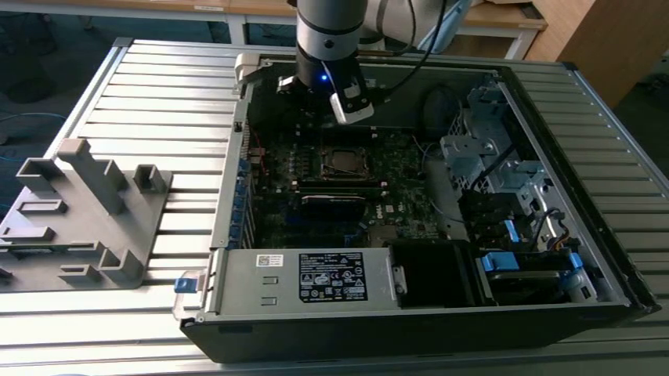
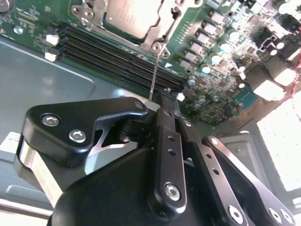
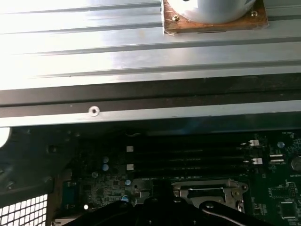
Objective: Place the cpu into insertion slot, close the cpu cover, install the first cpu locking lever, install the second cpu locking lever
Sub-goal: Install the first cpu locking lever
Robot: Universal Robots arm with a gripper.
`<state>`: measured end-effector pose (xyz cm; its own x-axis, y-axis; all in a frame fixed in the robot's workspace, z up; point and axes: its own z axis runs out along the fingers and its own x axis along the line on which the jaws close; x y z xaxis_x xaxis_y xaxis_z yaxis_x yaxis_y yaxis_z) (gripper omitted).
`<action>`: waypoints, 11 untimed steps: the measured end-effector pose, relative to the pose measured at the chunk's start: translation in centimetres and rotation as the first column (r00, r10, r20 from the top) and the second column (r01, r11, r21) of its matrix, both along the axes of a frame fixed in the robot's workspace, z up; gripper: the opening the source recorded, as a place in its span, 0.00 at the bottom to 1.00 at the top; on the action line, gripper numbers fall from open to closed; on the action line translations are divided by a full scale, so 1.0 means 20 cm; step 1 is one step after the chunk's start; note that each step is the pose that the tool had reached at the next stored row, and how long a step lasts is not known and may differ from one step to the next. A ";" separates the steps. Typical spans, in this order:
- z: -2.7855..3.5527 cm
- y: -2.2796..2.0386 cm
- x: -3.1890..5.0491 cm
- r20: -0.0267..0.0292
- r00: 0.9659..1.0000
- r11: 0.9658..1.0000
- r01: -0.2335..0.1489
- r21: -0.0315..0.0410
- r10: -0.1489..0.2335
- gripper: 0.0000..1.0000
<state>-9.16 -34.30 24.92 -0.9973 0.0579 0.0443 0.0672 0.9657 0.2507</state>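
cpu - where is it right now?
In the exterior view the cpu lies at the middle of the motherboard; in the second wrist view the cpu cover frames it, with the memory slots alongside.

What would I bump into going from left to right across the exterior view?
Grey plastic rack → blue clip → chip → metal cage.

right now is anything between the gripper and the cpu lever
Nothing visible does. In the second wrist view the thin lever runs from the cover right to the gripper, passing over the memory slots. Whether it is already gripped I can't tell.
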 end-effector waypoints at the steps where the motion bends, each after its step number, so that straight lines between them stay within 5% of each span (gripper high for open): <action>1: 0.000 0.000 0.003 0.000 1.000 1.000 0.000 0.000 0.000 0.11; 8: 0.000 0.000 0.015 0.000 1.000 1.000 0.000 -0.002 0.000 0.11; 11: 0.000 0.000 0.015 0.000 1.000 1.000 0.003 -0.026 -0.003 0.11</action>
<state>-8.85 -34.30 24.92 -0.9972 0.0619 0.0428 0.0700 0.9718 0.2253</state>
